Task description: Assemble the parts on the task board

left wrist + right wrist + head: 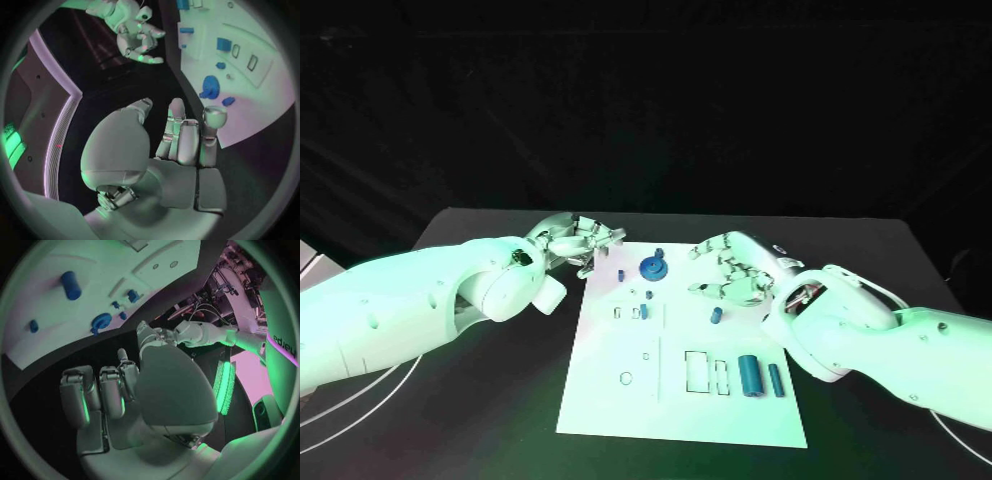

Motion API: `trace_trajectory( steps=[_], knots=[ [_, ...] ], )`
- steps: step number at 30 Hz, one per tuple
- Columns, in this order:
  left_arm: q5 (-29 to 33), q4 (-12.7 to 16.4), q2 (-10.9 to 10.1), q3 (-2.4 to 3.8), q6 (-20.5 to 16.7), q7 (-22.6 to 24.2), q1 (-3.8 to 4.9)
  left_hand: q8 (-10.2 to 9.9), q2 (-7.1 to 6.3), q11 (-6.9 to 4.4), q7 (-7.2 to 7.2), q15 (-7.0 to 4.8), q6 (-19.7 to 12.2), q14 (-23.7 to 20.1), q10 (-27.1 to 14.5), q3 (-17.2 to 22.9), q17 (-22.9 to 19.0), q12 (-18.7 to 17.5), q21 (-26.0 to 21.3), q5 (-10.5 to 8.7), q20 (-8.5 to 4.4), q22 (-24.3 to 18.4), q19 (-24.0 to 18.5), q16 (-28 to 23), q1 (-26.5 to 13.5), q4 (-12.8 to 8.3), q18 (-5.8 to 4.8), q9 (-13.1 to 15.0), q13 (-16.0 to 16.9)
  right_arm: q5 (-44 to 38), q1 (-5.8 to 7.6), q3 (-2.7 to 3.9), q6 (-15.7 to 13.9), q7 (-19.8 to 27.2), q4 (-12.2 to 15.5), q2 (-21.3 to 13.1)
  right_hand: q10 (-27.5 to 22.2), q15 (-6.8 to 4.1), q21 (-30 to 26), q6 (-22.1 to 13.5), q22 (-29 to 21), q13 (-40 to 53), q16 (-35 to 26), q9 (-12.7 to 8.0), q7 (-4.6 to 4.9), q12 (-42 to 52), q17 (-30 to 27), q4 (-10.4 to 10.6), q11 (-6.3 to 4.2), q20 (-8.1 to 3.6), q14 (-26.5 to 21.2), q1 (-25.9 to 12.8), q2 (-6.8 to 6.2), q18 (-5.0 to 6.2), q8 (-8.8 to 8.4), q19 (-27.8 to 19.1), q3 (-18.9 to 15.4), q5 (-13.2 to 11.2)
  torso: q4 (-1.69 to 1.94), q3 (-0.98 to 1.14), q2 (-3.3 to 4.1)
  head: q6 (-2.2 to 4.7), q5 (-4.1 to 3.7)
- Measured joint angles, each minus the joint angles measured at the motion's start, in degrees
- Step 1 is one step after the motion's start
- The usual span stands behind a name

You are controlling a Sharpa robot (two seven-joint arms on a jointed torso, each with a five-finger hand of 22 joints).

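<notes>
flat white rectangular task board (678, 400) mid-table, small blue plastic parts (717, 315) lying on it, round blue knob (653, 267) at its far end, silver left hand (578, 242) and silver right hand (731, 268) flanking that end, both empty, fingers loosely spread

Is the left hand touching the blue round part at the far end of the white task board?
Apart. The left wrist view shows white board between the left hand and the blue round part.

Task board (678, 400) far right corner hidden behind right robot hand (733, 268); small parts (638, 312) indistinct.
</notes>
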Motion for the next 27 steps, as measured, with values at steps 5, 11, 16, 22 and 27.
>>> trace_trajectory(
  steps=[5, 11, 16, 22, 27],
  knots=[
    [-9.1, -0.8, 1.4, 0.04, 6.2, -10.0, 1.47, 4.9, 1.55, -1.18, -1.43, -0.81, 0.8, 1.6, 1.2, -0.5, 2.3, 3.4, 1.8, 1.04, -0.74, 3.1, 1.8, 1.5, -1.2, 0.1, -0.87, 3.6, 2.2, 4.5, 1.43, 0.11, -1.2, 1.6, 0.5, -4.1, -0.1, 0.00, 0.0, 0.0, 0.0, 0.0, -0.2, 0.0, 0.00, 0.0, 0.0, 0.0, -0.10, 0.00, 0.0, -0.1, 0.14, 0.00, 0.00, 0.0, 0.0, 0.1, -0.26, 0.27, -0.29, 0.22, 0.10],
    [-18.0, -2.0, 5.0, -0.29, 14.0, -20.0, 2.81, 7.9, 3.16, -2.00, -2.09, -1.22, -0.1, 1.6, 2.0, -1.6, 2.3, 5.4, 2.6, 1.04, -1.23, 4.4, 2.3, 2.3, -5.2, 0.2, -0.87, 7.0, 3.4, 9.9, 2.14, 0.13, -2.1, 2.6, -0.2, -6.8, -0.1, 0.00, 0.0, 0.0, 0.0, 0.0, -0.2, -0.1, 0.00, 0.0, 0.0, 0.0, -0.10, 0.00, 0.0, -1.4, 0.35, 0.00, 0.44, 0.0, 0.0, 1.2, -0.29, 0.50, -0.60, 0.30, -0.03],
    [-22.9, -3.2, 7.5, -0.66, 18.5, -24.6, 3.57, 8.2, 3.14, -2.00, -2.10, -1.22, -0.5, 1.6, 2.0, -2.2, 2.3, 5.7, 2.6, 0.51, -1.23, 4.5, 2.3, 2.3, -6.1, 0.4, -0.87, 7.7, 3.6, 13.5, 2.35, 0.13, -2.7, 2.9, -1.1, -7.3, -0.4, 0.00, 0.0, 0.0, 0.0, 0.0, -0.2, -0.3, 0.00, -0.6, 0.0, 0.0, -0.31, 0.00, 0.0, -1.7, 0.12, 0.00, 0.44, 0.0, 0.0, 1.9, -0.23, 0.70, -0.85, 0.02, 0.23],
    [-26.0, -6.4, 10.9, -1.05, 22.4, -27.6, 4.70, 8.7, 3.21, -1.99, -2.30, -1.22, -0.7, 1.6, 2.0, -3.0, 2.3, 6.0, 2.8, 0.20, -1.24, 4.6, 2.2, 2.3, -7.3, 0.4, -0.87, 8.2, 4.0, 16.5, 2.52, 0.13, -3.5, 2.9, -2.2, -7.4, -0.7, 0.00, 0.0, 0.0, 0.0, 0.0, -0.2, -0.3, -0.03, -0.8, 0.0, 0.0, -0.30, 0.00, 0.0, -1.7, 0.12, 0.00, 0.44, 0.0, 0.0, 2.3, -0.13, 0.74, -0.98, -0.53, 0.24],
    [-27.2, -8.0, 12.8, -1.58, 24.6, -28.9, 5.32, 8.7, 3.44, -1.99, -2.10, -1.22, -1.0, 1.6, 2.0, -3.1, 2.3, 6.2, 2.8, 0.20, -1.24, 4.8, 2.2, 2.3, -7.5, 0.2, -0.86, 8.3, 4.1, 18.0, 2.57, 0.12, -3.9, 2.8, -2.5, -7.3, -0.7, 0.00, 0.0, -0.2, 0.0, 0.0, -0.5, -0.4, -0.22, -0.9, 0.0, 0.0, -0.30, 0.00, 0.0, -1.7, 0.12, 0.00, 0.67, 0.0, 0.0, 2.7, -0.23, 0.74, -0.98, -1.07, 0.48]
  ],
)
